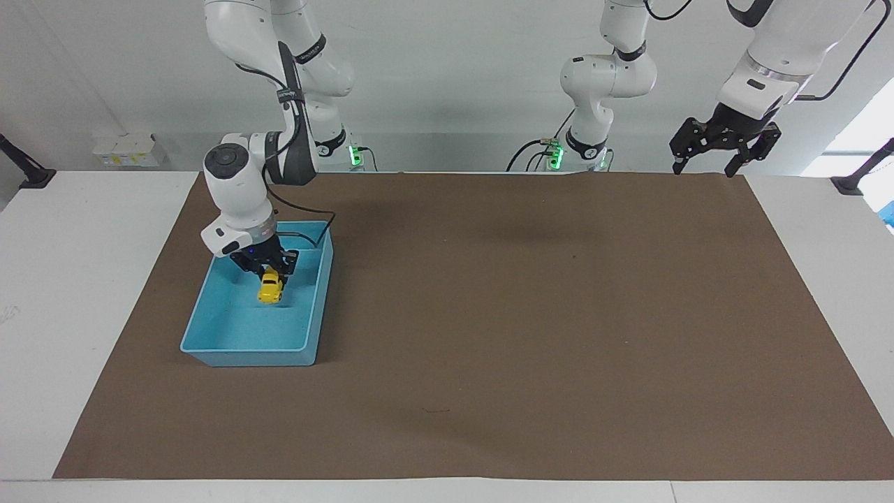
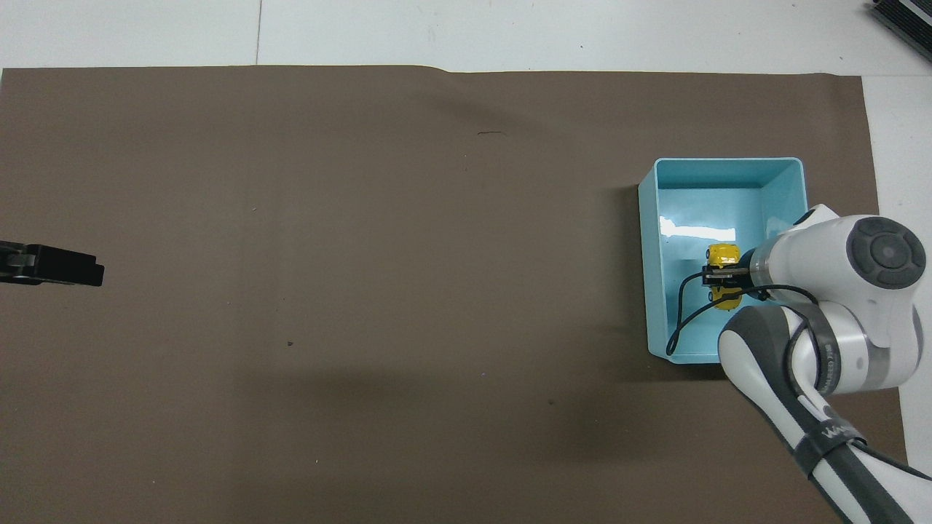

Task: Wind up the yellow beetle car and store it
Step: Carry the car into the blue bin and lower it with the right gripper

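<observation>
Right gripper [image 1: 269,278]: lowered inside the blue bin [image 1: 209,328], jaws pinching the yellow beetle car [image 1: 270,289].
Yellow beetle car: held level within the bin's walls, in the half of the bin nearer to the robots; whether its wheels touch the bin floor cannot be told.
Blue bin: an open rectangular tray on the brown mat [image 1: 531,314], toward the right arm's end of the tabletop [image 1: 77,279].
Left gripper [image 1: 702,166]: waits raised over the mat's edge at the left arm's end, well apart from the bin, jaws spread and holding nothing.
</observation>
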Robot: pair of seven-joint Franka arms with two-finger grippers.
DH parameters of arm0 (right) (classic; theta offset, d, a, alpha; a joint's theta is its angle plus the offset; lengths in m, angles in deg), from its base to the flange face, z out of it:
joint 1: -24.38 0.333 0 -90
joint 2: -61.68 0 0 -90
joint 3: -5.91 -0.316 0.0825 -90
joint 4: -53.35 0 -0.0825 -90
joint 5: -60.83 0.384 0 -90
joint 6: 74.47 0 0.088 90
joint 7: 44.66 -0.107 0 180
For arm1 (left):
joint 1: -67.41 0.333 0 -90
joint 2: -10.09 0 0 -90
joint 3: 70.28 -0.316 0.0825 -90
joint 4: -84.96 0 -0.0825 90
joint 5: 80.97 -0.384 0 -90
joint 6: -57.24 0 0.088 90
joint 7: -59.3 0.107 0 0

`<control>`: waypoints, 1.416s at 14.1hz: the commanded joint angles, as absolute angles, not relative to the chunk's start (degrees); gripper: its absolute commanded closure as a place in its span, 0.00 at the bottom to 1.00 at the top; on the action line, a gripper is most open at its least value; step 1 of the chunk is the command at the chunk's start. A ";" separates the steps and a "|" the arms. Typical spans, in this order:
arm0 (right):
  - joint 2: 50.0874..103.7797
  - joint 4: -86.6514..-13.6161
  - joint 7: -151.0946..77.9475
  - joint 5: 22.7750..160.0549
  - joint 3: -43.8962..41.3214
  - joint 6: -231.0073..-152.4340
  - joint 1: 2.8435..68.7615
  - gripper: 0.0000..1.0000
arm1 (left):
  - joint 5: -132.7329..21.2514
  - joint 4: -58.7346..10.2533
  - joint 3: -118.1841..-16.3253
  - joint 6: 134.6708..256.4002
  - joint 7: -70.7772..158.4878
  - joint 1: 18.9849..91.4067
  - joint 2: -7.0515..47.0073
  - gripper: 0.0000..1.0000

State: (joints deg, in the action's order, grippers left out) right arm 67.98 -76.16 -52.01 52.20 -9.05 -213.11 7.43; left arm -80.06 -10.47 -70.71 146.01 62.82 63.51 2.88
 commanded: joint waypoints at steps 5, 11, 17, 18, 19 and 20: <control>70.03 -77.60 -50.99 51.77 -9.64 -217.91 6.01 1.00 | -80.09 -9.96 -70.19 144.87 63.60 64.51 2.62 0.00; 70.12 -77.34 -51.25 51.77 -9.64 -217.47 6.01 0.16 | -80.09 -9.96 -70.19 144.87 63.60 64.51 2.62 0.00; 69.51 -75.68 -52.48 51.77 -9.73 -215.99 6.27 0.00 | -80.09 -9.96 -70.19 144.87 63.60 64.51 2.62 0.00; 68.72 -74.62 -52.48 52.12 -9.73 -213.37 6.62 0.00 | -80.09 -9.96 -70.19 144.87 63.60 64.51 2.62 0.00; 68.19 -72.96 -52.40 52.39 -9.82 -210.21 6.71 0.00 | -80.09 -9.96 -70.19 144.87 63.60 64.51 2.62 0.00; 68.10 -71.12 -52.22 52.47 -9.99 -206.96 6.80 0.00 | -80.09 -9.96 -70.19 144.78 63.60 64.51 2.62 0.00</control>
